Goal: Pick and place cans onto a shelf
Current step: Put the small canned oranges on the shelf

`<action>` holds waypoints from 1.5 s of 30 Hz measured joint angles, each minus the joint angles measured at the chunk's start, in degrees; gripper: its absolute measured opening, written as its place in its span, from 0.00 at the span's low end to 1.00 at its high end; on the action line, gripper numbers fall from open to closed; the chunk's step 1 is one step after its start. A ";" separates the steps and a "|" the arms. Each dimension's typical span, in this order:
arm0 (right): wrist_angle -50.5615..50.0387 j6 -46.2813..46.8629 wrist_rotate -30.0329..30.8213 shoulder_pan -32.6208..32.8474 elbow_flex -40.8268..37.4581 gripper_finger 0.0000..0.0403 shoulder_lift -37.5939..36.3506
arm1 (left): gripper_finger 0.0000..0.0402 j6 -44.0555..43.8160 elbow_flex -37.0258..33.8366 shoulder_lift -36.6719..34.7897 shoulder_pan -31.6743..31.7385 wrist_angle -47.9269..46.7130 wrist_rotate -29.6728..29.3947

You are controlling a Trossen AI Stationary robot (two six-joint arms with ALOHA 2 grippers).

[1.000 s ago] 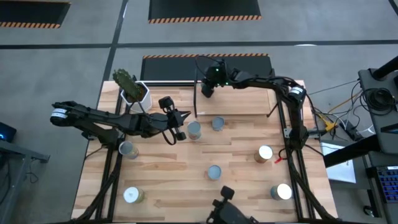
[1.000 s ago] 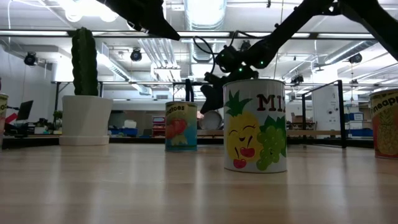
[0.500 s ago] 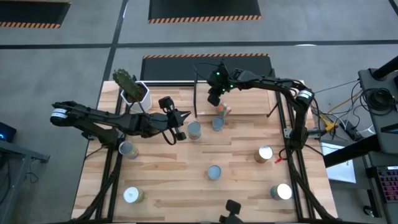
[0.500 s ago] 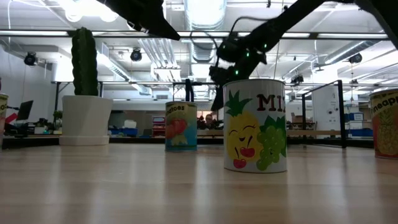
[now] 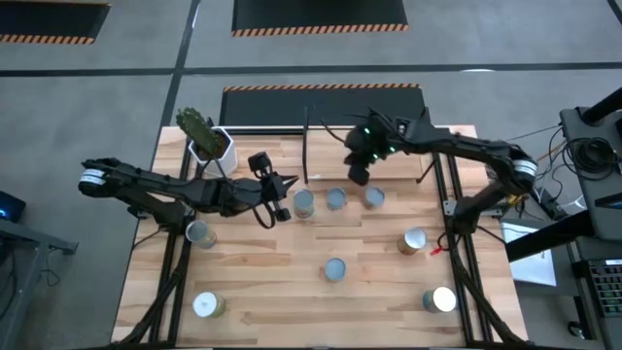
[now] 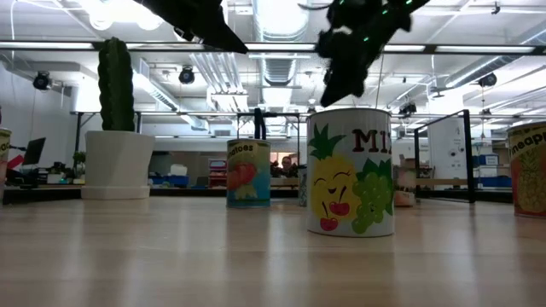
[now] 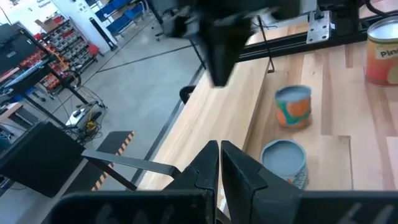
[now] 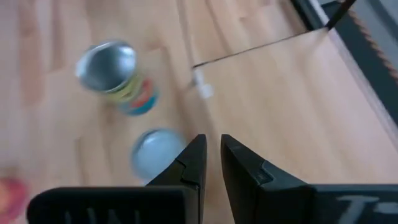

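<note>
Grey concrete floor with striped mats surrounds the wooden tabletop, and the low view looks across it into a bright workshop hall. At the back of the tabletop stands the shelf, a pale board between thin black posts, with no can on it. A potted cactus sits at the back left corner.

Eight cans stand on the tabletop. Three line up just in front of the shelf: one, a second and a third, close together but apart. Another can stands alone mid-table, with open wood all round it. Two are on the left side, one under the left arm and one near the front edge. Two are on the right, one beside the black frame post and one near the front right corner.

The left gripper hangs just left of the row of three, fingers pressed together and empty. The right gripper hovers above the shelf's front edge, just behind the row, fingers nearly closed with only a slit between them, holding nothing. Both arms crowd the row from either side; the front middle of the tabletop lies open.
</note>
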 joint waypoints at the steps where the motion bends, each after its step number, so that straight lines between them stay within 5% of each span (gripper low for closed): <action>1: 0.05 1.52 0.02 0.80 -1.62 0.09 -1.69 | 0.00 -0.09 0.00 0.00 -0.10 0.02 0.00; 11: -4.93 20.15 5.22 8.28 -15.21 0.09 -12.07 | 0.00 -0.36 0.00 0.00 -0.38 0.68 0.00; 16: -14.51 29.71 17.81 9.49 -15.87 0.09 -11.53 | 0.00 -0.36 0.02 0.00 -0.36 0.79 0.00; 23: -14.64 36.79 19.06 9.37 -17.05 0.12 -9.28 | 0.00 -0.36 0.02 0.00 -0.36 0.96 -0.01; 29: -14.75 37.12 17.56 9.37 -15.65 0.31 -8.97 | 0.00 -0.34 0.02 0.00 -0.38 0.92 0.00; 41: -12.67 40.79 16.93 10.60 -16.08 0.86 -3.65 | 0.00 -0.33 0.02 0.00 -0.40 0.90 0.00; 45: -12.55 40.79 16.93 10.59 -16.10 0.94 -0.65 | 0.00 -0.33 0.02 0.00 -0.40 0.90 0.00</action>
